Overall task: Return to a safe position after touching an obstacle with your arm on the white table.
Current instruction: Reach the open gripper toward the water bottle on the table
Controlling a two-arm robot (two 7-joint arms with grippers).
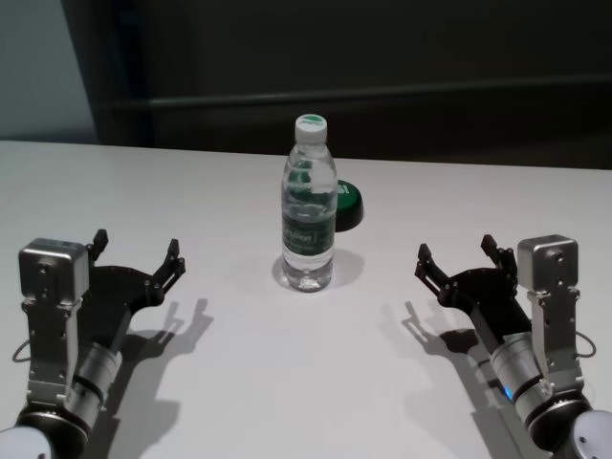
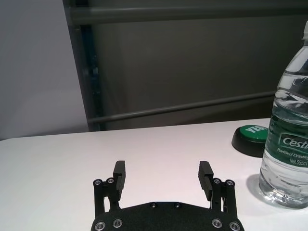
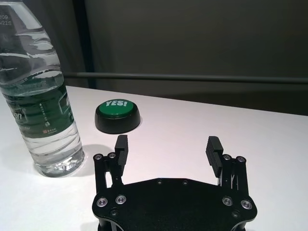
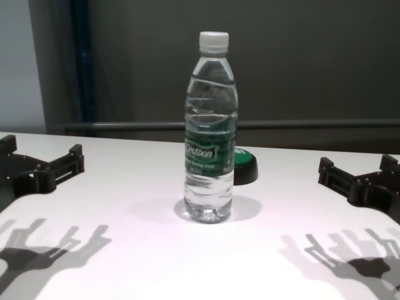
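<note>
A tall clear water bottle (image 1: 309,208) with a white cap and dark green label stands upright in the middle of the white table (image 1: 287,382). It also shows in the chest view (image 4: 210,134), the left wrist view (image 2: 288,139) and the right wrist view (image 3: 38,96). My left gripper (image 1: 136,251) is open and empty, hovering over the table well to the left of the bottle. My right gripper (image 1: 457,251) is open and empty, well to the right of it. Neither arm touches the bottle.
A low round green push-button (image 1: 347,203) on a black base, marked YES, sits just behind and to the right of the bottle; it also shows in the right wrist view (image 3: 117,115). A dark wall with a rail runs behind the table's far edge.
</note>
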